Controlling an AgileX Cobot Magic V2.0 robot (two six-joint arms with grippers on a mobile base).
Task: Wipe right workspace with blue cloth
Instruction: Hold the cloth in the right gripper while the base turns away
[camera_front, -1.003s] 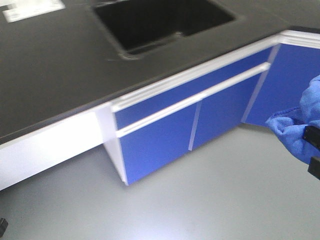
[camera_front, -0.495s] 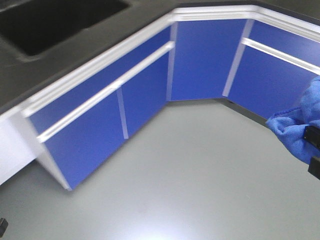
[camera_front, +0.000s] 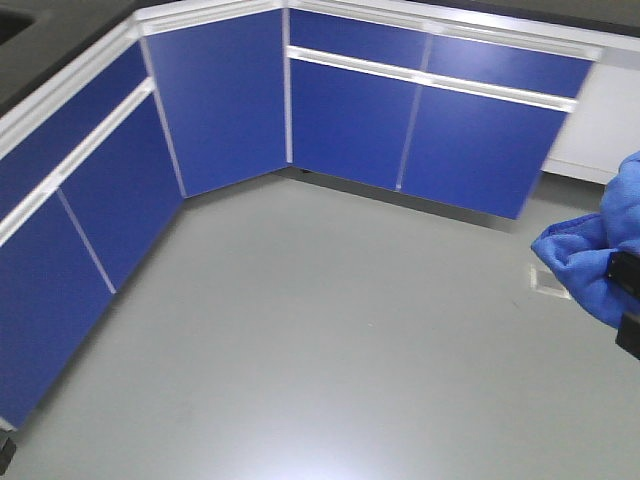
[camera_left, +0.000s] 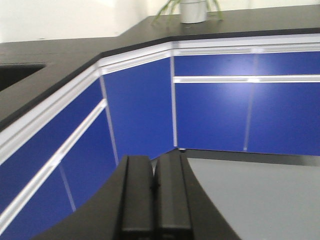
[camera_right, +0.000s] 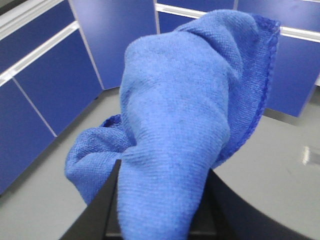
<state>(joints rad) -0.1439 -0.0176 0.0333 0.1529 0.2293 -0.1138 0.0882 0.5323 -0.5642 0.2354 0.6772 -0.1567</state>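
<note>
The blue cloth (camera_front: 590, 255) hangs bunched at the right edge of the front view, held above the grey floor. In the right wrist view the blue cloth (camera_right: 190, 110) fills the middle and drapes over my right gripper (camera_right: 161, 205), which is shut on it; only the dark finger edges show beside the fabric. My right gripper (camera_front: 628, 295) shows as a black part under the cloth in the front view. My left gripper (camera_left: 154, 165) is shut and empty, its two black fingers pressed together, pointing at the cabinet corner.
Blue cabinet doors (camera_front: 360, 110) with white rails wrap round a corner under a black countertop (camera_left: 65, 55). A potted plant (camera_left: 192, 10) stands on the far counter. A dark sink (camera_left: 15, 75) lies at the left. The grey floor (camera_front: 320, 330) spreads below.
The whole view has swung to the right: the sink and left counter slid out of the front view and the corner cabinets came in. The cloth keeps its place in the frame.
</note>
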